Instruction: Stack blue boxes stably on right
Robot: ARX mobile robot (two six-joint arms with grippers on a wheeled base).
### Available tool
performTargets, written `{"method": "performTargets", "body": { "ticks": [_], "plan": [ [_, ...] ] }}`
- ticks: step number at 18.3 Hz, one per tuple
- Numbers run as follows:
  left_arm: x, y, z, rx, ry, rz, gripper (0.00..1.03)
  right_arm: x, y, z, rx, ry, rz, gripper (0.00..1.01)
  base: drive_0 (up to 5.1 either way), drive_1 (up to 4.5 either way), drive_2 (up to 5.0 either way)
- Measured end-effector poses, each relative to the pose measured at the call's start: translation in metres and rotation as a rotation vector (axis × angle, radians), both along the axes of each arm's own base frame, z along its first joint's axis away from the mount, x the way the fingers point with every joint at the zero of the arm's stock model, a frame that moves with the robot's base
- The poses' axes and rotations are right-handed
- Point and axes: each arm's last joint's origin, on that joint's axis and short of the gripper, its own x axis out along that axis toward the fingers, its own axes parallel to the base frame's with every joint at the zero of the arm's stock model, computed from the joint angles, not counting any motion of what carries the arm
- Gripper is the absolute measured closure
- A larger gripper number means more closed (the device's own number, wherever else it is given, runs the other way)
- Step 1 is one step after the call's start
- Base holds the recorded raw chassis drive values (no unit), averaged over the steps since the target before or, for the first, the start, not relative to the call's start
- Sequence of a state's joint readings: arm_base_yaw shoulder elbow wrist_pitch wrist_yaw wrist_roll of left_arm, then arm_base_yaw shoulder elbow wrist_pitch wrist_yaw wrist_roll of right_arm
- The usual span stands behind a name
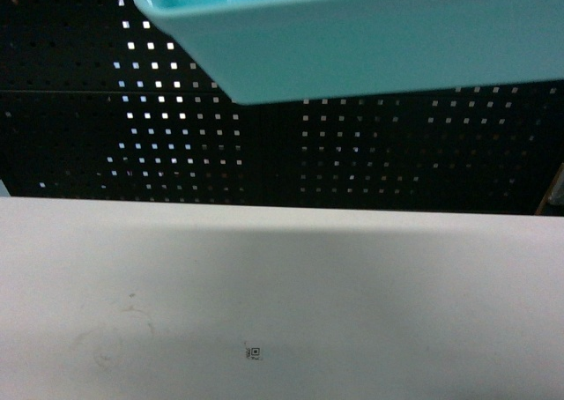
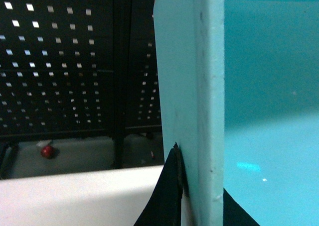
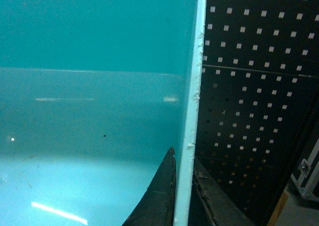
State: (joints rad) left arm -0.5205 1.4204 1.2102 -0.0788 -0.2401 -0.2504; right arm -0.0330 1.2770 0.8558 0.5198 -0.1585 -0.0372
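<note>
One blue box, a pale turquoise tub, hangs tilted in the air along the top of the head view, well above the table. No gripper shows in that view. In the left wrist view my left gripper is shut on the box's rim, one dark finger outside the wall and the other inside. In the right wrist view my right gripper is shut on the opposite rim, with black fingers pressed on both sides. The tub's inside fills the left of that view.
A white table lies below, with a small printed marker near its front. A black pegboard wall stands behind it. Past the table edge a red object rests on a grey surface.
</note>
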Motion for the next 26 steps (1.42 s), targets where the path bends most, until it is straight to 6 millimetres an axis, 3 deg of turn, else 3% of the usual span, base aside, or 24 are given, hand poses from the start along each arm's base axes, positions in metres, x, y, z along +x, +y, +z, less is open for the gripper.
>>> {"method": "performTargets", "body": {
  "ticks": [1, 5, 26],
  "plan": [
    [-0.001, 0.001, 0.003, 0.012, -0.035, 0.001, 1.01, -0.001, 0.001, 0.004, 0.004, -0.010, 0.002, 0.94, 0.0, 0.00, 0.0],
    [0.001, 0.001, -0.016, 0.121, -0.094, 0.013, 1.01, 0.002, 0.007, -0.008, 0.016, 0.040, -0.007, 0.94, 0.0, 0.00, 0.0],
    [0.001, 0.001, -0.016, 0.140, -0.107, 0.010, 1.01, 0.002, 0.007, -0.008, 0.026, 0.040, -0.006, 0.95, -1.4, -1.39, -1.4]
  ]
}}
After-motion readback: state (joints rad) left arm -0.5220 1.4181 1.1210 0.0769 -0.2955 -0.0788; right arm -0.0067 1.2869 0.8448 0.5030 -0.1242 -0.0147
